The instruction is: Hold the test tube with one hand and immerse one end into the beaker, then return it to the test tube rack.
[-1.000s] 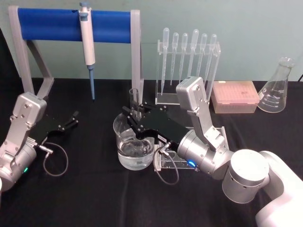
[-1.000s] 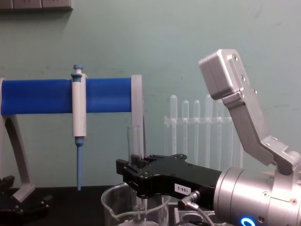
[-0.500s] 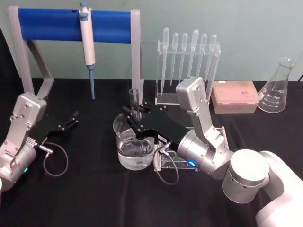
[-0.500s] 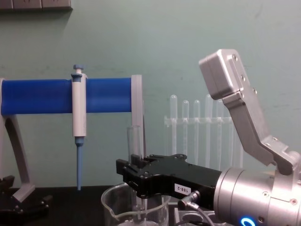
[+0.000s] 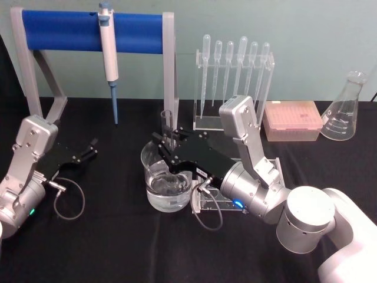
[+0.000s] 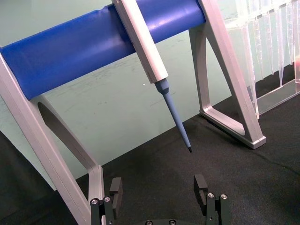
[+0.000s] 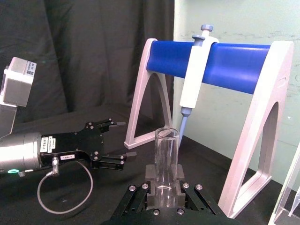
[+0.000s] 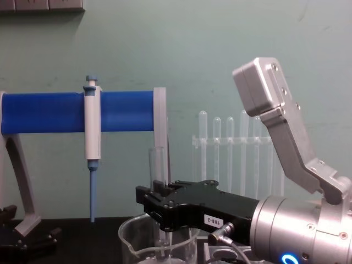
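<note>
The test tube (image 5: 166, 122) stands upright, its open rim on top, with my right gripper (image 5: 168, 144) shut on its middle. The tube's lower part reaches down inside the beaker (image 5: 154, 177), a wide glass holding clear water near the table's middle. In the chest view the test tube (image 8: 158, 165) rises above the black right gripper (image 8: 158, 201) and dips below the beaker (image 8: 129, 242) rim. The right wrist view shows the test tube (image 7: 166, 157) clamped between the pads (image 7: 150, 172). My left gripper (image 5: 89, 149) rests open at the left of the table, seen also as the left gripper (image 6: 158, 192).
A blue-barred stand (image 5: 70, 29) holds a pipettor (image 5: 108, 56) behind the beaker. A clear rack of plastic pipettes (image 5: 235, 76) stands at the back centre, with a pink tip box (image 5: 293, 121) and a conical flask (image 5: 344, 109) at back right. A clear acrylic stand (image 5: 215, 203) sits under the right arm.
</note>
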Motion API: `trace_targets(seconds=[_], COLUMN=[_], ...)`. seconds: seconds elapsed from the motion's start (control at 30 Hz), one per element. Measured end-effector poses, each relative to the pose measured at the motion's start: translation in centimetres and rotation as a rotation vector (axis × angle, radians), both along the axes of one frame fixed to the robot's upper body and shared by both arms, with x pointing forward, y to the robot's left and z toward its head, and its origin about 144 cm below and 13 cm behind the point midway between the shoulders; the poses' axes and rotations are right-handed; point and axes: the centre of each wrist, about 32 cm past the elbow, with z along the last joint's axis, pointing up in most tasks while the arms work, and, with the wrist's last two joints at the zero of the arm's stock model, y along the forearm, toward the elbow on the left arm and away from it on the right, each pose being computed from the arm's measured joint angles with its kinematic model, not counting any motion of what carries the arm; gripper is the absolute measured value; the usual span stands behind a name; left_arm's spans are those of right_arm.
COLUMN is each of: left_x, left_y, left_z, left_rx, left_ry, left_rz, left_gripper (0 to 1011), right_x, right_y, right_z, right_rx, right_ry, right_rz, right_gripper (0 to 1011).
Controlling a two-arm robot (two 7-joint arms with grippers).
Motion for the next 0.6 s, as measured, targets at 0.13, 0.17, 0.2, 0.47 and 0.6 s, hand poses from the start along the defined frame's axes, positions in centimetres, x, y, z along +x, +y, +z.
trace_targets(seconds=[0.13,0.17,0.2,0.47,0.6], left_x=[0.0,0.0,0.0,0.0,0.0], left_y=[0.0,0.0,0.0,0.0,0.0], left_z=[0.0,0.0,0.0,0.0,0.0], left_rx=[0.0,0.0,0.0,0.0,0.0], left_ry=[0.0,0.0,0.0,0.0,0.0], left_rz=[0.0,0.0,0.0,0.0,0.0], left_gripper=[1000,1000,1000,1000,1000], right_x=[0.0,0.0,0.0,0.0,0.0], right_y=[0.0,0.0,0.0,0.0,0.0], right_z=[0.0,0.0,0.0,0.0,0.0], right_rx=[0.0,0.0,0.0,0.0,0.0], right_ry=[0.0,0.0,0.0,0.0,0.0], right_rz=[0.0,0.0,0.0,0.0,0.0], right_gripper=[225,225,225,225,225])
